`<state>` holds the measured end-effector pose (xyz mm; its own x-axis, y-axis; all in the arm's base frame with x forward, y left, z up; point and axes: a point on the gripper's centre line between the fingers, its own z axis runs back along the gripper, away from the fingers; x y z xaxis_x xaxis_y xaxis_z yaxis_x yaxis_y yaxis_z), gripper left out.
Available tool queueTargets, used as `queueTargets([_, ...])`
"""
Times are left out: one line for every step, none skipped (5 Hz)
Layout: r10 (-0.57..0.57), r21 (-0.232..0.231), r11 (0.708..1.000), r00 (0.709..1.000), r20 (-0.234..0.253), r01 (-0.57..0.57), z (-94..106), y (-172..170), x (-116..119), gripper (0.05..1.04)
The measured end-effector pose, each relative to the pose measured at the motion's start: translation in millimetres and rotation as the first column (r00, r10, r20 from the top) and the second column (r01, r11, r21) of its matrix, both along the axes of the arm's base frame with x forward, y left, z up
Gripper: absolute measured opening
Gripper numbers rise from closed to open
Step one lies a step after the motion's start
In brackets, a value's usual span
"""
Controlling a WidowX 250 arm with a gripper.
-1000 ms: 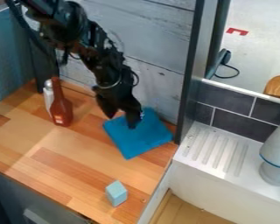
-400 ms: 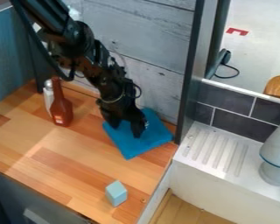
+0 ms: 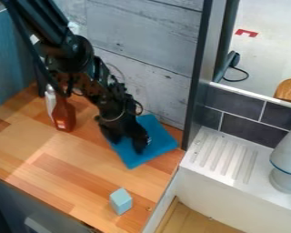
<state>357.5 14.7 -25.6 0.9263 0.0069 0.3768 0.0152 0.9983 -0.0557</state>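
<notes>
Low over the blue cloth (image 3: 162,139), the black gripper (image 3: 127,146) hangs with its two fingers spread apart, so it is open. Its fingertips are near the cloth's middle and seem to touch it. The arm and gripper hide the cloth's upper left part. Flat on the wooden counter, the cloth lies near the grey plank wall. A pale blue block (image 3: 120,201) stands by itself near the counter's front right edge. Left of the gripper is a red-brown bottle (image 3: 64,117), upright, its top partly behind the arm.
A white bottle (image 3: 51,101) stands just behind the red-brown one. Right of the wooden counter (image 3: 69,182) is a white ridged drainboard (image 3: 224,154), with a grey-white object (image 3: 288,157) on it. A dark post (image 3: 198,82) rises behind the counter's right end.
The gripper has come down and toward the front onto the cloth, drifting slightly left at the last. The cloth has shifted a little toward the front. Block and bottles stay put.
</notes>
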Motion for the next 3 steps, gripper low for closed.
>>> queueTargets([0.088, -0.009, 0.996, 0.996, -0.032, -0.088, -1.2, 4, -45, 1.0])
queueTargets([0.175, -0.01, 0.984, 0.981, -0.079, -0.177, -1.5, 16, -89, 1.0])
queueTargets([0.22, -0.003, 0.975, 0.97, -0.101, -0.221, -2.0, 18, -123, 1.0])
